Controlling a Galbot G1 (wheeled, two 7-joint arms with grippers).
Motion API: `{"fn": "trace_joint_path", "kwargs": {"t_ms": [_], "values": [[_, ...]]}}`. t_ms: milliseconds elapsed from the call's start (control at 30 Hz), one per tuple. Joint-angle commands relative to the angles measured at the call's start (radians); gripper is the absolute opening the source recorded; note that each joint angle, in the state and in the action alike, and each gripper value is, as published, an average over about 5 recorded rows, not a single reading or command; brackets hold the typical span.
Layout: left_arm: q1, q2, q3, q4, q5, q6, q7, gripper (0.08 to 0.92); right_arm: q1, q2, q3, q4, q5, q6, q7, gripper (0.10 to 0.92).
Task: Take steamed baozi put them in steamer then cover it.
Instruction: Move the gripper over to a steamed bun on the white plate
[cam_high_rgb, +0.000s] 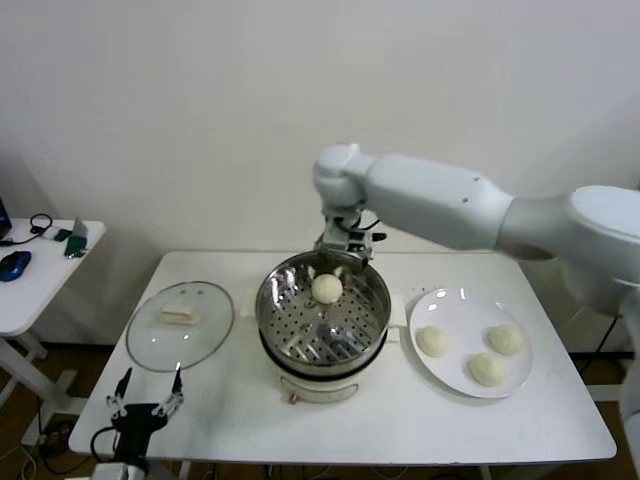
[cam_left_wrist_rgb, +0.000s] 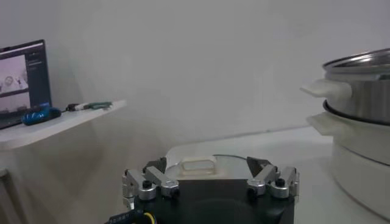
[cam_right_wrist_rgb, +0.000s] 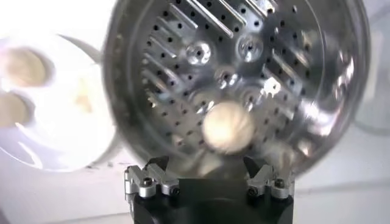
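One steamed baozi (cam_high_rgb: 327, 288) (cam_right_wrist_rgb: 226, 126) lies on the perforated tray at the far side of the steamer (cam_high_rgb: 272, 305) (cam_right_wrist_rgb: 244, 61). My right gripper (cam_high_rgb: 345, 250) (cam_right_wrist_rgb: 205, 163) hangs open just above the pot's far rim, over that bun and clear of it. Three more buns (cam_high_rgb: 432, 341) rest on the white plate (cam_high_rgb: 455, 300) to the right of the pot. The glass cover (cam_high_rgb: 205, 335) with its cream handle (cam_left_wrist_rgb: 196, 165) lies flat at the table's left. My left gripper (cam_high_rgb: 146, 393) (cam_left_wrist_rgb: 208, 163) is parked open near the front left edge, facing the cover.
A small side table (cam_high_rgb: 40, 285) with a blue mouse (cam_high_rgb: 13, 264) and a laptop (cam_left_wrist_rgb: 21, 73) stands to the left. In the left wrist view the steamer (cam_left_wrist_rgb: 359, 79) rises at one side. The right arm (cam_high_rgb: 470, 210) spans above the plate.
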Motion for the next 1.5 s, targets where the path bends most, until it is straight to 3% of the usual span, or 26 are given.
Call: {"fn": "trace_joint_path", "kwargs": {"t_ms": [33, 267, 500, 900, 1500], "values": [[0.003, 0.001, 0.001, -0.001, -0.001, -0.002, 0.0, 0.823, 0.155, -0.32, -0.169, 0.052, 0.385, -0.209, 0.048, 0.823], [0.006, -0.001, 0.01, -0.004, -0.001, -0.004, -0.001, 0.823, 0.042, -0.514, -0.188, 0.122, 0.305, -0.323, 0.13, 0.823], [0.021, -0.007, 0.011, -0.013, 0.001, -0.005, -0.002, 0.823, -0.149, -0.567, -0.157, 0.122, 0.275, -0.432, 0.206, 0.823], [0.04, -0.017, -0.001, -0.016, 0.004, -0.003, -0.005, 0.823, -0.448, -0.456, 0.03, -0.057, 0.219, -0.488, 0.268, 0.823], [0.031, -0.021, -0.011, 0.006, 0.007, 0.007, -0.008, 0.823, -0.523, -0.266, 0.118, -0.231, 0.244, -0.467, 0.255, 0.823]]}}
